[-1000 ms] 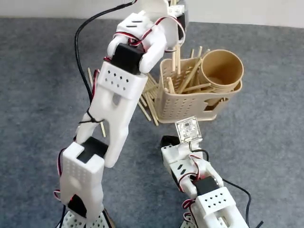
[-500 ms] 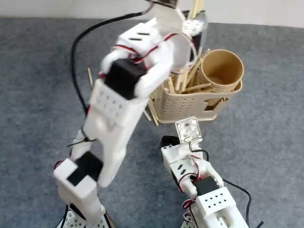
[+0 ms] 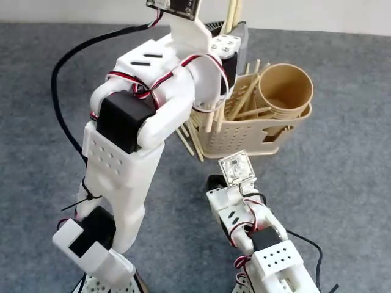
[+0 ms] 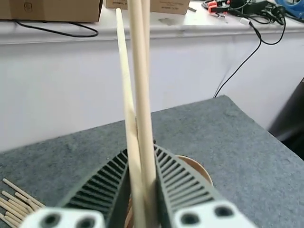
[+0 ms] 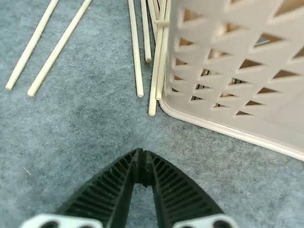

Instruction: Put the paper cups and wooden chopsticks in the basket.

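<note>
Now, starting at your left: the left arm (image 3: 128, 159) rises tall over the grey mat (image 3: 342, 183) and bends toward the basket (image 3: 244, 137). Its gripper (image 4: 141, 156) is pinched on a pair of chopsticks (image 4: 137, 95), which stand nearly upright between the jaws and poke well above them. From above you see that gripper (image 3: 231, 43) up over the basket's back left corner, with the held sticks (image 3: 232, 13) pointing up past the top of the view.

Just left of the basket, loose sticks (image 3: 188, 139) lie on the mat, some touching the basket's foot. Your right wrist view shows them as a fan (image 5: 137, 52), the nearest ones lying against the latticed wall (image 5: 237, 71).

Inside the basket, more sticks (image 3: 244, 97) lean at mixed angles in the left part. A stack of cups (image 3: 284, 91) fills the right part, lying tilted with its mouth open toward the camera.

Below the basket, the right arm (image 3: 250, 226) sits low. Its gripper (image 5: 141, 166) is pressed together with nothing in it, just above the mat, near the basket's corner.
</note>
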